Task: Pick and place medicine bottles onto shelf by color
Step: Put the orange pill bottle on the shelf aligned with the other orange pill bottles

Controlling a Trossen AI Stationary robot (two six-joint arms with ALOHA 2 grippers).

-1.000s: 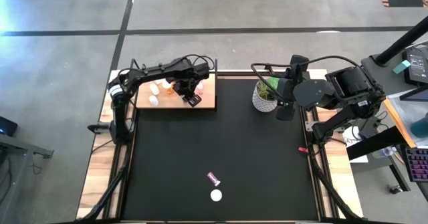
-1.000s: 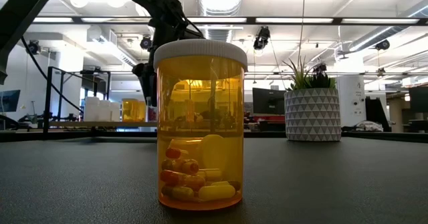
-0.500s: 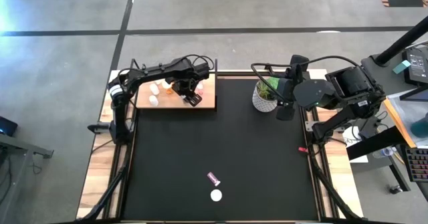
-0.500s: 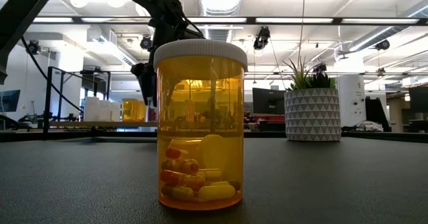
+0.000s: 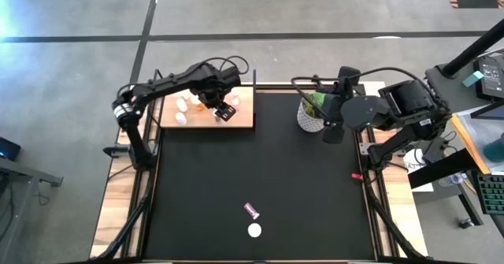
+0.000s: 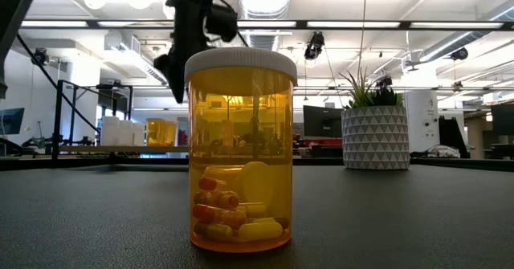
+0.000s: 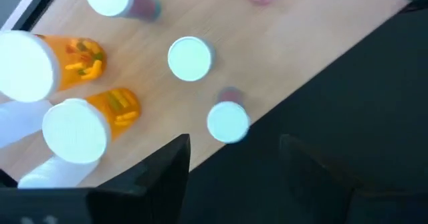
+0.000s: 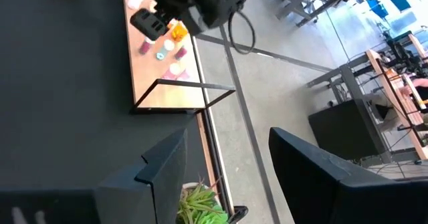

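The left gripper (image 5: 224, 110) has lifted off the flat pale wooden shelf board (image 5: 246, 120) at the far left of the black table mat (image 5: 260, 169). A moment ago it sat low among the bottles with its fingers nearly together; now they are spread and hold nothing. In the left wrist view a small dark-red bottle with a white round cap (image 7: 228, 120) stands alone just ahead of the fingers, near the board's edge. This is probably the one just set down, though the view is blurred. Two orange-amber bottles with white caps (image 7: 83, 120) stand together on the board, well apart from it, which fits sorting by colour. The placement looks finished, so the next bottle is due. An orange-amber pill bottle with a white cap (image 6: 241, 150) stands upright on the near middle of the mat, with a small maroon bottle lying on its side (image 5: 250, 210) just beyond it. The right gripper (image 5: 331, 132) waits by the white patterned pot with a green plant (image 5: 309, 114) at the far right, fingers spread and empty.
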